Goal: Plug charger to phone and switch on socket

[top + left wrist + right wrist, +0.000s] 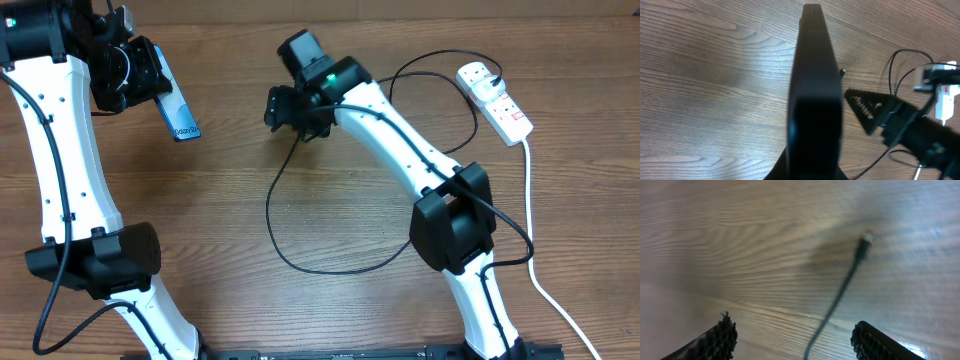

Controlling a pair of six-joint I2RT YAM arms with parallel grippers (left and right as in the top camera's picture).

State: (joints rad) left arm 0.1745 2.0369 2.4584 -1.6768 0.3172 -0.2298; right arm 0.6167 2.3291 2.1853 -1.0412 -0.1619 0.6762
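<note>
**Overhead and wrist views compared**

Overhead coverage showed both arms and the full layout. The left tool (158, 88) was clenched on the phone (180, 115). The phone projected from the tool at a tilt, light-blue screen facing up, toward the far left of the surface (230, 300). The right tool (293, 112) hung near the middle of the surface, well apart from the phone. The socket (497, 100) lay at the far right, and its white lead (530, 200) trailed toward the near edge. The charger (268, 205) ran from the far end of the socket, swept a wide loop across the surface and ended beneath the right tool. The tool body hid the end of the cable in this view.

Left wrist coverage showed the phone (815, 90) edge-on as a slim dark slab filling the centre of the frame, with the screen not visible. One serrated finger (867, 107) of the right tool appeared just to the right of the phone. The socket (946, 95) showed at the right edge. The left tool's own fingers could not be made out in this view.

Right wrist coverage alone settled the state of the right tool (794, 322), which was released with both fingers (720, 340) standing wide apart. The plug tip (864, 242) lay on the surface ahead of the fingers. The cable ran back between them and touched neither, as far as the blurred frame allowed.
</note>
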